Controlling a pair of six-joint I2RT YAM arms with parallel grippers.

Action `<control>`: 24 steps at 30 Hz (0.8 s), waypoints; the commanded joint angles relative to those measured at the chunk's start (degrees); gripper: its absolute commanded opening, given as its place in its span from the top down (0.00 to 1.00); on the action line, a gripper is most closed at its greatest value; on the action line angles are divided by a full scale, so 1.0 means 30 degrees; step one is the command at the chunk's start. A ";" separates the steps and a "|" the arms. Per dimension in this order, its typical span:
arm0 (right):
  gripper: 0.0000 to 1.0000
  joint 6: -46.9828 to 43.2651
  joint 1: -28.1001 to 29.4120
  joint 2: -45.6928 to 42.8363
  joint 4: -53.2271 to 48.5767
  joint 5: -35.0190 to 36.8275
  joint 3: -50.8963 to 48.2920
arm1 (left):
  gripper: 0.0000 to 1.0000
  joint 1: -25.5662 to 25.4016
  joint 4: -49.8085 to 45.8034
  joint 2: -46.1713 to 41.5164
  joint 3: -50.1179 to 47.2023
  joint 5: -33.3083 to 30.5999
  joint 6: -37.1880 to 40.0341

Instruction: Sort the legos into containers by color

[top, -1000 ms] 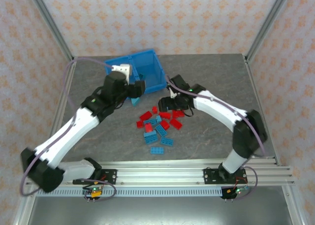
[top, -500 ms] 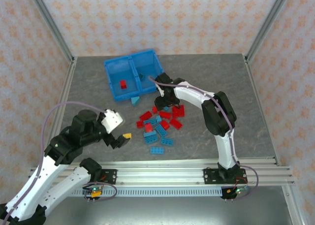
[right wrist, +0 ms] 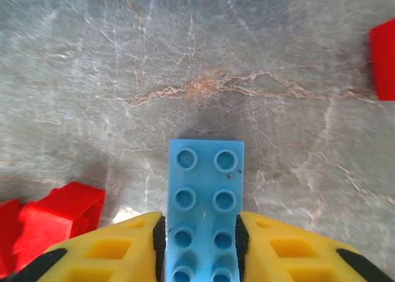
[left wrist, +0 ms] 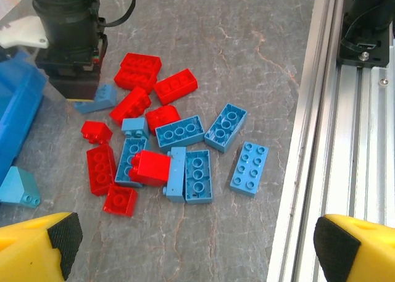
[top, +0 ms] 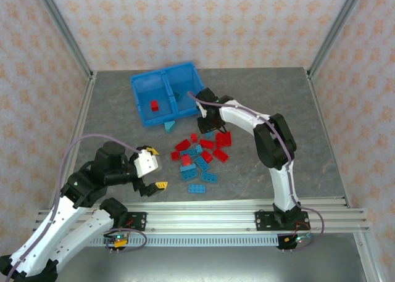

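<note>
Red and light blue legos [top: 199,157] lie in a loose pile mid-table, seen close in the left wrist view as the pile [left wrist: 166,146]. My right gripper [top: 208,128] stands at the pile's far edge, shut on a light blue two-by-four brick [right wrist: 205,195] that rests on the table. My left gripper [top: 157,169] hovers open and empty near the pile's left side, its yellow fingers [left wrist: 37,245] spread wide. The blue bin [top: 143,84] sits behind the pile. A red brick [top: 154,105] lies in its left compartment. Something blue [top: 178,97] lies in the right one.
A light blue sloped brick [top: 169,126] lies just outside the bin's front wall. The aluminium rail [top: 203,215] runs along the table's near edge, close to the nearest blue brick [left wrist: 249,168]. Red bricks [right wrist: 55,217] flank the held brick.
My left arm has drawn back from the bin to the near left, and a red brick now shows in the left compartment. The right gripper shifted a little along the pile's far edge.
</note>
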 commanded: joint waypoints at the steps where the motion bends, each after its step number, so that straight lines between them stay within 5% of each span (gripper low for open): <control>1: 0.59 0.0334 -0.0066 -0.1910 0.0846 0.0427 0.0084 | 0.00 -0.0058 0.1512 -0.0371 -0.0464 0.0635 -0.0173; 6: 0.58 0.0733 -0.0067 -0.1243 0.0499 0.0375 0.1334 | 0.00 -0.0086 0.1629 -0.0585 -0.0632 0.0477 -0.0466; 9: 0.28 0.0781 -0.0091 -0.0809 -0.0026 0.0507 0.2408 | 0.00 -0.0075 0.1618 -0.0781 -0.0734 0.0433 -0.0549; 14: 0.36 0.0371 -0.0195 0.0371 -0.0584 0.0944 0.2424 | 0.00 -0.0071 0.1748 -0.1275 -0.1053 0.0232 -0.0976; 24: 0.36 0.0386 -0.0224 0.1690 -0.0434 0.0344 0.0707 | 0.00 -0.0090 0.1796 -0.1582 -0.1413 0.0147 -0.0931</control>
